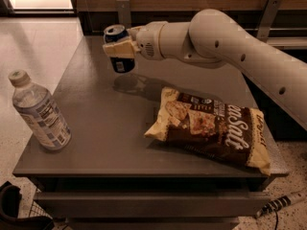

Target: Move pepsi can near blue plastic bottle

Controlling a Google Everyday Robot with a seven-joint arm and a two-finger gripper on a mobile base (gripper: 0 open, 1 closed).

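Blue pepsi can (123, 64) sits pinched in my hand (119, 48) above the bench (105, 128); blue plastic bottle (41, 111) stands well apart, down-left of my hand.

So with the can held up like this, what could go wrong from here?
The gripper holds the can above the table; a slip would drop it. The bottle stands near the table's edge, so arriving too close could knock it over the side. A low arm sweep might snag the chip bag.
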